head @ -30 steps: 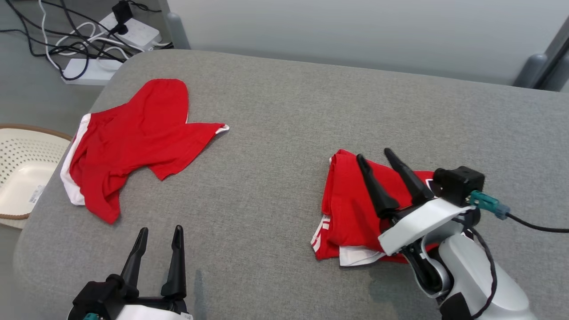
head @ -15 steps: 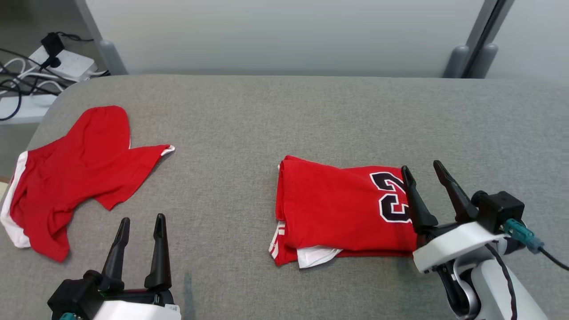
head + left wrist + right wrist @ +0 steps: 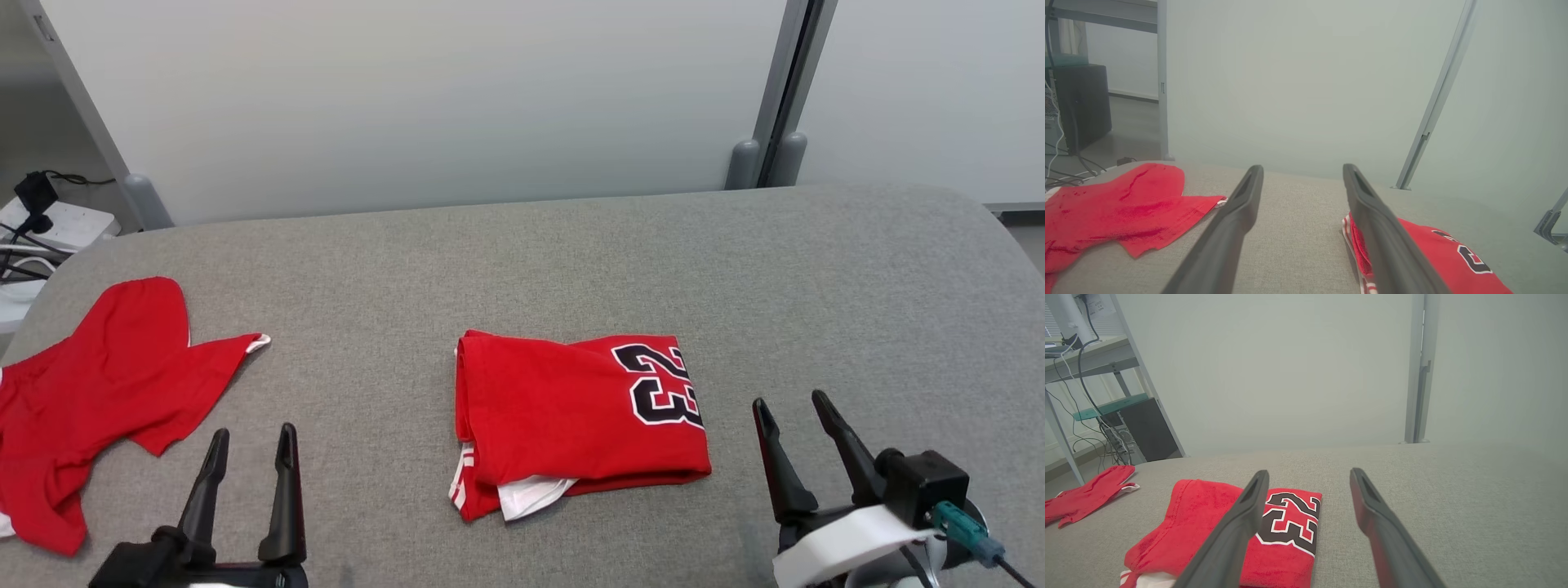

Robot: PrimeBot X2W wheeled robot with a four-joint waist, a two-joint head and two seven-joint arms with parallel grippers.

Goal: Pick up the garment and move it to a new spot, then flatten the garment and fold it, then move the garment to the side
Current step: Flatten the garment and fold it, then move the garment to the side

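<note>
A red jersey [image 3: 571,416] with a black "23" lies folded in the middle of the grey padded table [image 3: 816,269], a white layer peeking out at its near edge. It also shows in the left wrist view [image 3: 1437,253] and the right wrist view [image 3: 1204,514]. Crumpled red shorts [image 3: 98,392] with white trim lie spread at the table's left. My right gripper [image 3: 789,398] stands open just right of the jersey, off the cloth. My left gripper [image 3: 253,431] is open too, between the shorts and the jersey, nothing in it.
Power strips and cables [image 3: 41,229] lie on the floor past the table's far left corner. A pale wall with grey posts [image 3: 763,163] runs behind the table. A dark computer tower [image 3: 1081,102] stands at the left.
The head camera has swung right and up, so the whole picture shifted. My right gripper has drawn back off the folded jersey and now stands to its right. The jersey stays folded.
</note>
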